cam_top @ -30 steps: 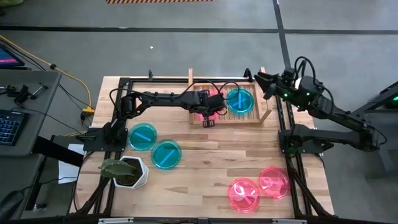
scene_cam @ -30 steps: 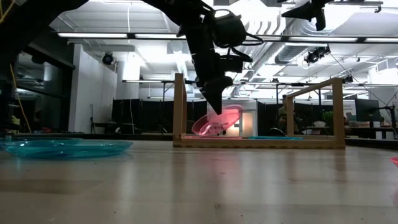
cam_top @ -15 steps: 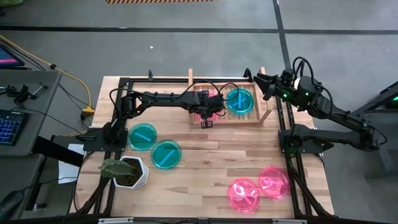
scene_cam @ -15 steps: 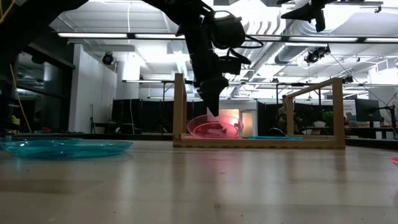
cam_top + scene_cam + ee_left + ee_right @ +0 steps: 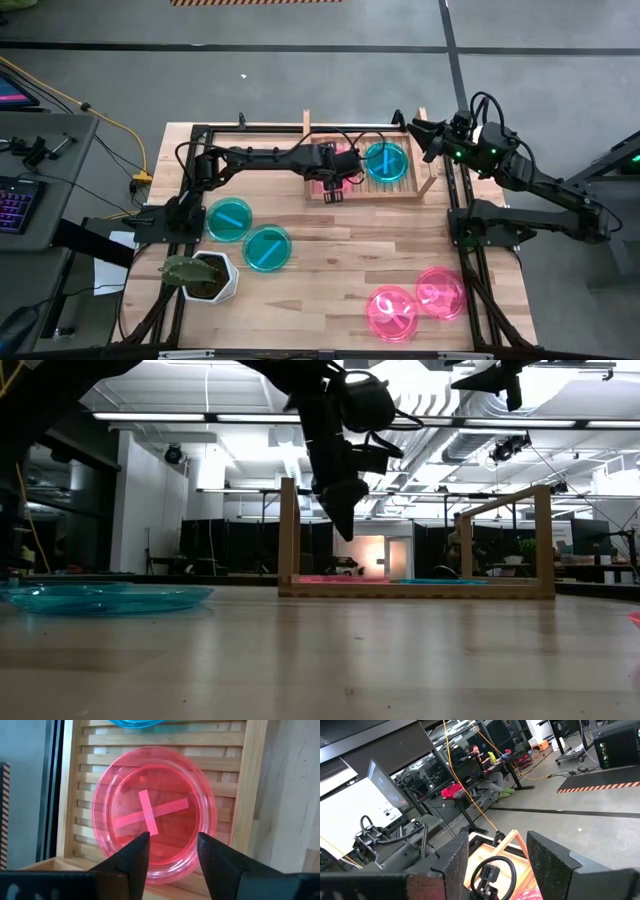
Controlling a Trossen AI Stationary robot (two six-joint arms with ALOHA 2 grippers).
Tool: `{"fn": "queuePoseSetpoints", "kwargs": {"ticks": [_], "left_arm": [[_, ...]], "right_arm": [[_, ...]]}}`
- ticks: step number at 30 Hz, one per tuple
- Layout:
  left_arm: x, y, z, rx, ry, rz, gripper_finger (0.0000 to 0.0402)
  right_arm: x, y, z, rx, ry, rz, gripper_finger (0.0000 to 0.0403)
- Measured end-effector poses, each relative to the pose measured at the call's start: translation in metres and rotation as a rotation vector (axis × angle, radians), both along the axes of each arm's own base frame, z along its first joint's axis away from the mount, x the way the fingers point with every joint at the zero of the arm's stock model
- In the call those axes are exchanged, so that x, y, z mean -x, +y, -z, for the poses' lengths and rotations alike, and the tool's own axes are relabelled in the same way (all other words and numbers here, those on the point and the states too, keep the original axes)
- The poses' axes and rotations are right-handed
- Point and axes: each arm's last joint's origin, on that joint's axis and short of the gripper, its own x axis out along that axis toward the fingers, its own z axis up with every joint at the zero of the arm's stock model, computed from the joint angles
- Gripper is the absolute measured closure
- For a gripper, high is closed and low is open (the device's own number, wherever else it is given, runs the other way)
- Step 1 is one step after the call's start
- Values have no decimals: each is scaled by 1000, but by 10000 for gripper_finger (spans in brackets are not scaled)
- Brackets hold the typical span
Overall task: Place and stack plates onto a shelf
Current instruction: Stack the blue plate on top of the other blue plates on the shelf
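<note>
The wooden shelf point(image 5: 420, 185) stands at the table's far edge. A pink plate point(image 5: 155, 795) lies flat on the slats of its left half point(image 5: 322, 180), and a teal plate point(image 5: 385, 160) lies on its right half. My left gripper point(image 5: 172, 845) hangs open just above the pink plate's near rim, clear of it in the low view point(image 5: 340, 525). My right gripper point(image 5: 415, 128) waits open in the air by the shelf's far right corner. On the tabletop lie two teal plates point(image 5: 230, 218) point(image 5: 267, 248) and two pink plates point(image 5: 392, 312) point(image 5: 440, 292).
A white plant pot point(image 5: 205, 277) stands at the near left, next to the teal plates. The shelf's raised side rails point(image 5: 288, 535) point(image 5: 543, 540) rise on both sides of the plates inside. Bare tabletop point(image 5: 350, 240) lies between the shelf and the pink plates.
My left gripper has opened and let go of the pink plate, then risen a little. The plate, first tilted with its right edge up, has dropped flat onto the shelf's slats.
</note>
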Motion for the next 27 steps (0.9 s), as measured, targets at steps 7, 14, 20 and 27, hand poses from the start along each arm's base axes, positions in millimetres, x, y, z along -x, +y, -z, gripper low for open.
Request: {"fn": "queuePoseSetpoints", "kwargs": {"ticks": [7,14,20,27], "left_arm": [[1,-1,-17,32,12,9,236],[17,-10,-81,372,-241,85,242],[53,-17,-154,393,-657,156,248],[129,-33,-187,338,-1053,221,250]], "right_arm": [[0,0,0,0,0,-1,217],[-1,1,1,-4,7,-32,217],[-1,2,3,-12,24,-87,217],[-2,3,4,-18,34,-137,217]]}}
